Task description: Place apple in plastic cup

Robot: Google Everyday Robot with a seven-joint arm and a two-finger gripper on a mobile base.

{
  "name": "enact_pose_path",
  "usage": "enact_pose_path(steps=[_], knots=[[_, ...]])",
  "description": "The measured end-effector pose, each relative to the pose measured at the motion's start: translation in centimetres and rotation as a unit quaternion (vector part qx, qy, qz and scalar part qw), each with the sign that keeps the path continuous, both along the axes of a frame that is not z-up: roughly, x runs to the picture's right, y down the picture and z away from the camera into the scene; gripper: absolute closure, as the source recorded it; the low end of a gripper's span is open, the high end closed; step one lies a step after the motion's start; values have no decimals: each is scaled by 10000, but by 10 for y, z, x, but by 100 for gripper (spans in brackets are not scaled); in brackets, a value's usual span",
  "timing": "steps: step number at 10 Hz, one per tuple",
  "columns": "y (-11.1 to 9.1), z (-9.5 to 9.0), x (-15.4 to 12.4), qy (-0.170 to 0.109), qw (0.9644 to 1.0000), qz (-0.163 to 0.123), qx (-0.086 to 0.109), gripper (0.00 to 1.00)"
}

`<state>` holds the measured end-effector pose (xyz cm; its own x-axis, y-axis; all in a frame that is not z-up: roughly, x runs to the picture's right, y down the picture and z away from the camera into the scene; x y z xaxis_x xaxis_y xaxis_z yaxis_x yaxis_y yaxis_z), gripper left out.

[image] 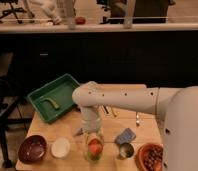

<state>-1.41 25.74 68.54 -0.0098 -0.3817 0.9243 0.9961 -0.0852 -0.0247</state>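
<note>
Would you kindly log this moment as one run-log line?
gripper: directly above plastic cup | apple: at cup rim, in cup mouth | release: not yet | table: near edge
</note>
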Motion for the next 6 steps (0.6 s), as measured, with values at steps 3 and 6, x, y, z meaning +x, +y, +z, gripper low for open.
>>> enact_pose_path(steps=[3,6], knots=[[20,-1,2,-32,9999,43,-145,100],[19,-1,2,-40,9999,41,-145,86]])
